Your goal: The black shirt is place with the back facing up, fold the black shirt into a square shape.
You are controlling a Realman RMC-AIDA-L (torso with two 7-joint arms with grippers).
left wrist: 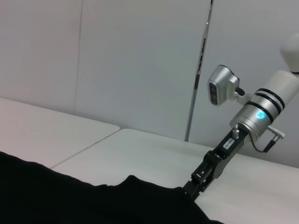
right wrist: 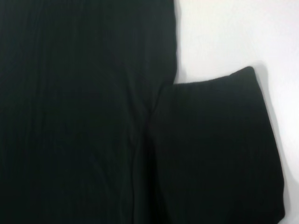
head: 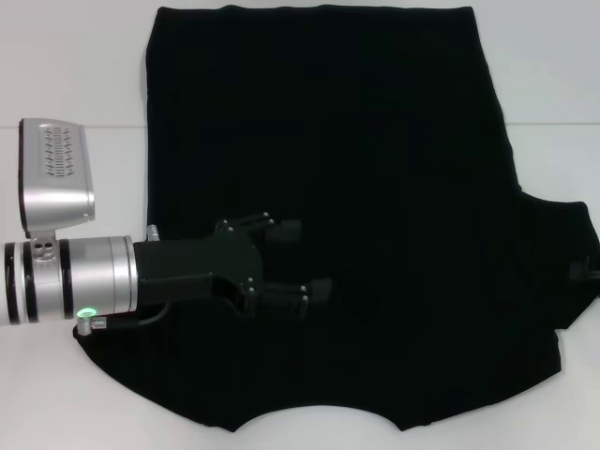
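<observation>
Reaching my left claw (head: 305, 262) in over the black shirt (head: 375, 169), fingers spread wide and empty, tips pointing toward the shirt's middle. The shirt lies flat on the white desk (head: 75, 75) directly under this claw and stretches well beyond it, away from my wrist. The left sleeve side seems already folded in: no sleeve shows near my wrist, and the claw hangs over that folded part. The neckline curve is on the edge nearest my body, the hem on the far edge, so the shirt's long axis runs crosswise to my forearm.

Right claw (left wrist: 192, 190) is down at the far sleeve (head: 572, 272), the one still sticking out past the body of the shirt; it touches or nearly touches the cloth edge, and I cannot tell if its fingers are open or closed on it. The right wrist view looks straight down on that sleeve (right wrist: 219, 149) lying flat beside the shirt body.

My judgement: the next fold turns on that sleeve, and the right arm is the nearer one to it; my left claw is well apart from it.

Shirt looks plain matte black, soft, mostly smooth, no print, much bigger than either claw.
</observation>
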